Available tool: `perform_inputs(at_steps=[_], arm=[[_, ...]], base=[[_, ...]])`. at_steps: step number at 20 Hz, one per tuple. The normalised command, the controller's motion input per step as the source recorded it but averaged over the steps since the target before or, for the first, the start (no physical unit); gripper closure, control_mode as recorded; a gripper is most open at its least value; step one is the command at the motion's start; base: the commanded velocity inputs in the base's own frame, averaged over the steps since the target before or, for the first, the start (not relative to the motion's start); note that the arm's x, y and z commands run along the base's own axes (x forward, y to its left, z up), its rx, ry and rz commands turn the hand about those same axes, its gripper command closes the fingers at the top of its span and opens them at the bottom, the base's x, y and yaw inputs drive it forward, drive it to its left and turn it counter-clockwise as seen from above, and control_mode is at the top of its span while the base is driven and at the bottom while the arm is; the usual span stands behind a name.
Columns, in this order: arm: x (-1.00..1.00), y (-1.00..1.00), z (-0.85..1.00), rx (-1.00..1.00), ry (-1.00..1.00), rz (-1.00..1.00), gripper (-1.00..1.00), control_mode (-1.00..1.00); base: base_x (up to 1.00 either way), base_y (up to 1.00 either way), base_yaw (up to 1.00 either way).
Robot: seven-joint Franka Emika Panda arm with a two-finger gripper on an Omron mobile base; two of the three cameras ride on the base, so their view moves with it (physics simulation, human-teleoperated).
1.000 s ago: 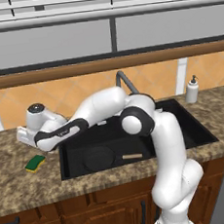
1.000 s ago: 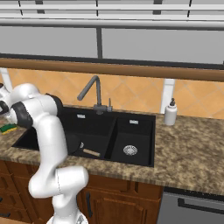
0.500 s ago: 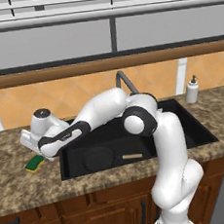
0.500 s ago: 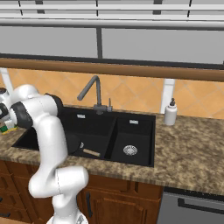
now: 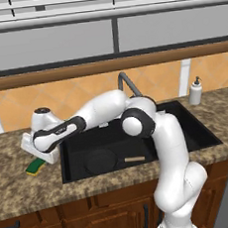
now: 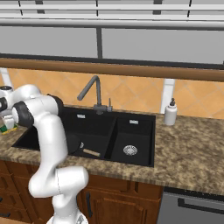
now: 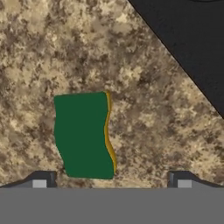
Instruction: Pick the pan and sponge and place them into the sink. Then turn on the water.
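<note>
sponge point(image 7: 84, 134): small rect. pad, green top over yellow base; lies flat on table point(image 7: 52, 48), just left of sink point(image 5: 182, 128), well apart from faucet; in left base view it peeks out under the white hand, at table's front-left
sponge handling: prob. v. light, soft, squashes under pressure; not fragile; not slippery if dry; thin, so fingers need to reach close to table level; judged, not seen
sponge grip pt: across the short width, one pad on each long side, near mid-length; yellow edge faces sink side in hand view; pad sits off-centre betw. tips, nearer the left one, so a small shift looks needed before closing
end effector point(image 7: 111, 177): jaws spread wide, nothing held; tips above table w/ sponge's near end betw. them; contact w/ sponge not evident
pan point(image 5: 102, 161): black, round, shallow; lies in sink's wide basin; tan-tipped handle points right; no more handling called for
pan handling: stiff, heavier than sponge; n/a now since in place
sink: matte black, two basins; silver drain point(image 6: 130, 150) seen in narrow basin; rim close to sponge, so carry looks short
faucet point(image 6: 92, 92): dark grey gooseneck behind sink; no stream seen; water not yet on
soap bottle point(image 6: 170, 112): white, on table right of sink; out of the way
step in hand: approach to sponge; pan part done, sponge + water left
</note>
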Motion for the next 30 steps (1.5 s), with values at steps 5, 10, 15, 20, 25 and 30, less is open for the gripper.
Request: perform_inputs(at_steps=[5,10,15,20,25,30], arm=[[0.0,0.24,-0.09,-0.13,0.0,0.06,-1.0,-1.0],[0.1,0.29,-0.05,-0.11,0.0,0.11,-1.0,-1.0],[0.22,0.11,-0.04,-0.05,0.02,0.11,-1.0,-1.0],[0.03,0.0,-0.2,0.0,0.04,0.07,-1.0,-1.0],[0.0,-0.01,-0.23,0.0,0.0,0.03,-1.0,-1.0],[0.02,0.0,-0.28,0.0,0.01,0.0,-1.0,-1.0]], base=[[0.0,0.0,0.0],[0.0,0.0,0.0],[0.0,0.0,0.0],[0.0,0.0,0.0],[0.0,0.0,0.0],[0.0,0.0,0.0]])
